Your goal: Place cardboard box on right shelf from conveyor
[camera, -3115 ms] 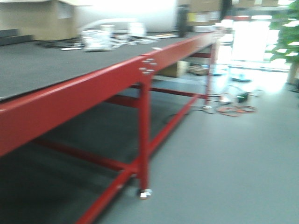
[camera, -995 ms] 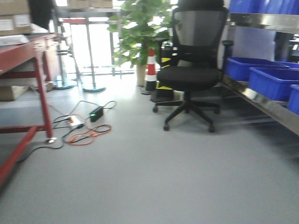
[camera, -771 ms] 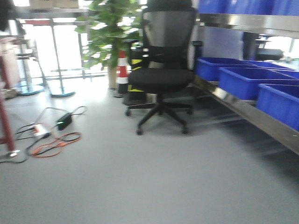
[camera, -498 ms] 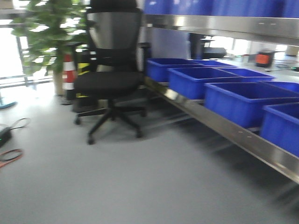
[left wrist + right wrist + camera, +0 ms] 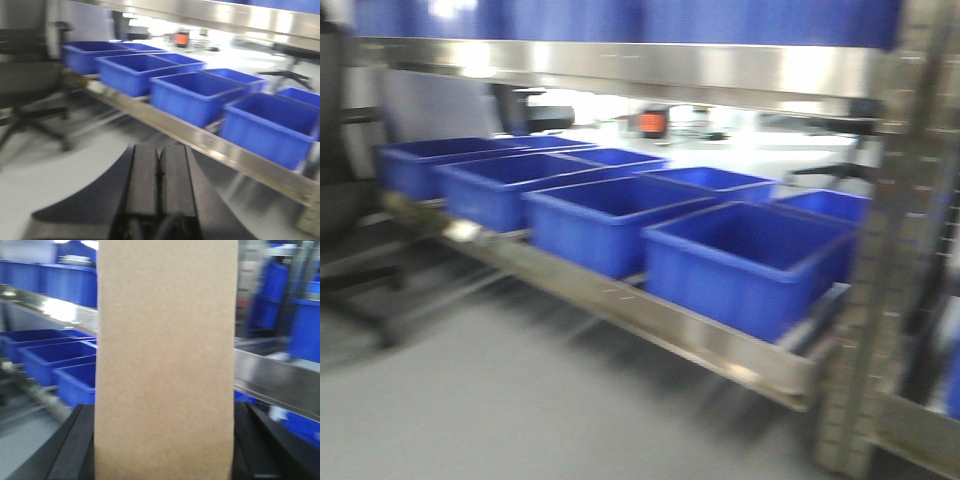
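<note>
The tan cardboard box [image 5: 165, 360] fills the middle of the right wrist view, standing upright between the black fingers [image 5: 75, 445]. My right gripper [image 5: 165, 440] is shut on its two sides. Behind the box runs the stainless-steel right shelf [image 5: 272, 377]. The front view shows that shelf's lower lip [image 5: 650, 320] and an upper lip [image 5: 650, 70]. My left gripper [image 5: 159, 167] is shut with nothing between its pads, low in front of the shelf lip [image 5: 225, 150]. The conveyor is out of view. All views are motion-blurred.
Several blue plastic bins [image 5: 740, 260] sit in a row on the lower shelf. A perforated grey upright [image 5: 880, 300] stands at the right. A black office chair [image 5: 25, 85] stands on the left, on the light grey floor [image 5: 470, 400].
The front view has swung right, from the red-framed conveyor, past cables, plant and office chair, to face the steel shelf with the blue bins.
</note>
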